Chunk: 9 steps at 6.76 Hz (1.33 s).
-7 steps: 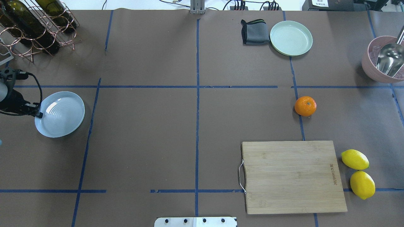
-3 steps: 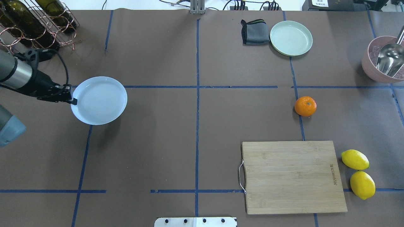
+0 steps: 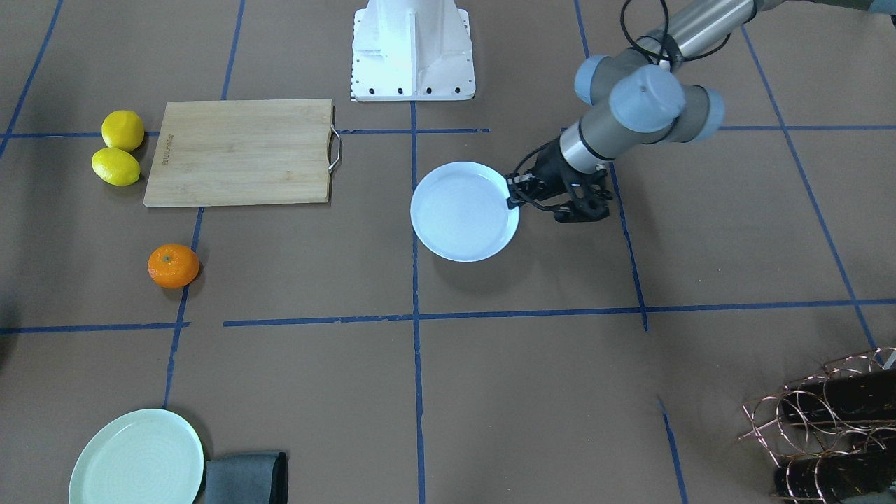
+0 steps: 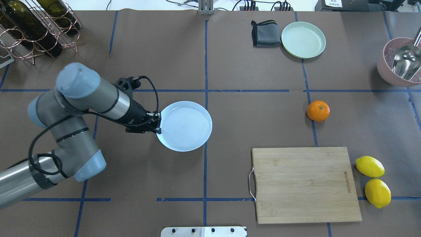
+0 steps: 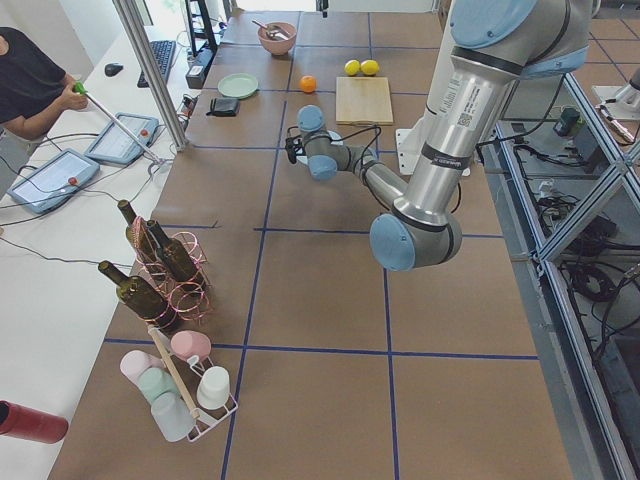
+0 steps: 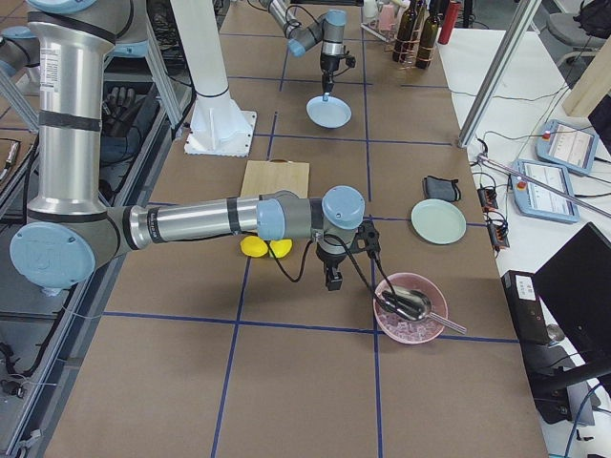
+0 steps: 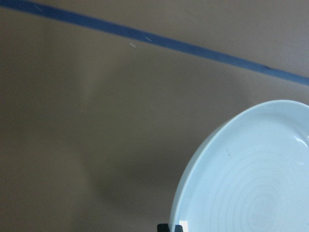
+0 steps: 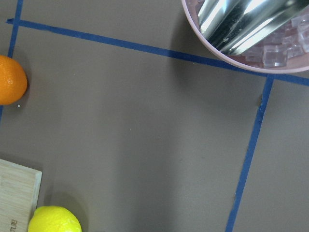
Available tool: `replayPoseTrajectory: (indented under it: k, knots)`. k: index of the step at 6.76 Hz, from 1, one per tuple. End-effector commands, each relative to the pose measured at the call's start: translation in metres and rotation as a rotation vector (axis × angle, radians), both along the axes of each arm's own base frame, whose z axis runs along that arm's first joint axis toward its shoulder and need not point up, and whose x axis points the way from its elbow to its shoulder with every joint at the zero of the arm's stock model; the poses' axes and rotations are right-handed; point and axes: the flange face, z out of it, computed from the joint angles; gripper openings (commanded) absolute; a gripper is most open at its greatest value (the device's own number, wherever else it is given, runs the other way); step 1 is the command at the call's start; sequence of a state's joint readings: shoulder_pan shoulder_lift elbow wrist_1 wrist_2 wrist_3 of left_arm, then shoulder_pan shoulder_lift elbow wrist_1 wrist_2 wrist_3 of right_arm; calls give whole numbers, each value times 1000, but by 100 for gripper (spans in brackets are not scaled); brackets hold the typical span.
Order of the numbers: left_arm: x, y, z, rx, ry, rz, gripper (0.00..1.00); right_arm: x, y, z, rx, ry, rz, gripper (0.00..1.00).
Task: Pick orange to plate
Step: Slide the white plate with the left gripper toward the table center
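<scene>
The orange rests on the brown table right of centre, on a blue tape line; it also shows in the front view and at the left edge of the right wrist view. My left gripper is shut on the near-left rim of the pale bluish-white plate, holding it level just above the table near the centre line, with a shadow beneath it. The plate is bare. My right gripper shows only in the exterior right view, hovering between the orange and the pink bowl; it is open.
A wooden cutting board lies front right, with two lemons beside it. A mint-green plate and a grey cloth sit at the back. A pink bowl with a metal scoop is far right, a wine rack back left.
My left arm has carried the plate from the table's left side rightward to the centre line. The orange has not moved.
</scene>
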State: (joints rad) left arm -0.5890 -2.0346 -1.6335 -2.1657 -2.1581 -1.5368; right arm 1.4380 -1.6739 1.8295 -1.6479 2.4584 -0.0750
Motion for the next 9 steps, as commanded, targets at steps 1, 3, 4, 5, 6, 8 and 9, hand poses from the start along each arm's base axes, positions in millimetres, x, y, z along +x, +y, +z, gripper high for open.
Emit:
replayPoseTrajectory:
  k: [1,3,4,5,6,8,9]
  knots:
    - [44,30,-14,15,-15,-49,0,-4,0,-1,-1,-8,-8,100]
    - [64,13,-19,35,-37,-102,0,-7,-1,-3,3,-10,-14,100]
    - [67,10,-19,40,-40,-116,0,-7,-1,-3,5,-10,-15,100]
    - [70,8,-14,37,-48,-117,0,-9,0,-4,4,-12,-20,100]
    - [72,8,-12,36,-51,-115,0,-12,-2,-5,39,-19,-24,100]
    - [71,7,-15,39,-45,-115,1,-23,-1,-8,49,-39,-46,100]
    - [71,7,-15,44,-47,-120,64,-37,-2,-10,47,-48,-72,100]
